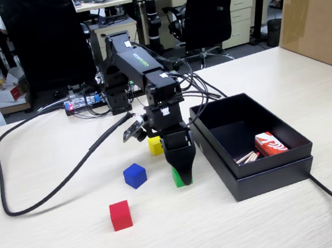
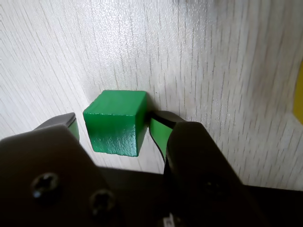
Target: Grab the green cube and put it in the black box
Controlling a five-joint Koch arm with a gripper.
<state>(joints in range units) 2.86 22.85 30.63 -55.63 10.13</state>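
The gripper [image 2: 116, 130] is pointing down at the tabletop [image 1: 241, 230] with its jaws apart, straddling the green cube [image 2: 116, 120]. In the wrist view the cube is sitting squarely between the 2 green-lined fingers [image 2: 158, 135], a thin gap showing on each side, so nothing is clamped yet. The cube is resting on the tabletop, just left of the black box [image 1: 264, 175] in the fixed view. Closing should catch it; the carry then runs right, over the near rim.
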